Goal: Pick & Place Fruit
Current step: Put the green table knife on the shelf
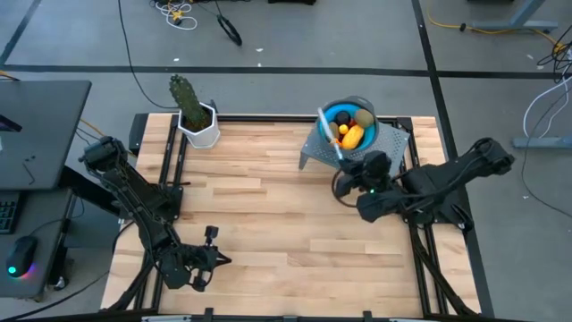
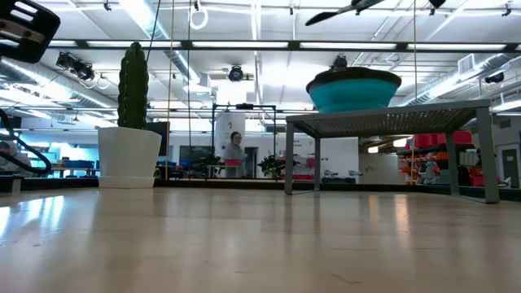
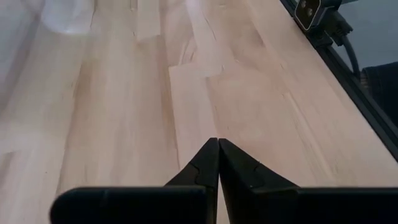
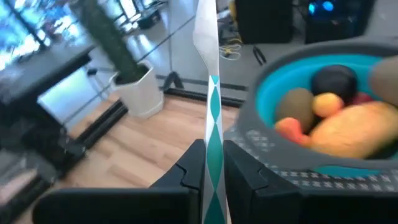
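The fruit (image 1: 350, 131) lies heaped in a blue bowl (image 4: 267, 99) on a grey mesh stand (image 1: 315, 150). Just beside the stand's near edge, the right pincer (image 4: 211, 163) is clamped on a slim knife (image 4: 209, 74), blade up. Well away from the stand, by the tabletop's (image 1: 268, 224) near-left edge, the left pincer (image 3: 217, 163) waits closed and empty. The pieces look small, light, rounded and smooth, so they may roll or slip; each seems best gripped across its middle.
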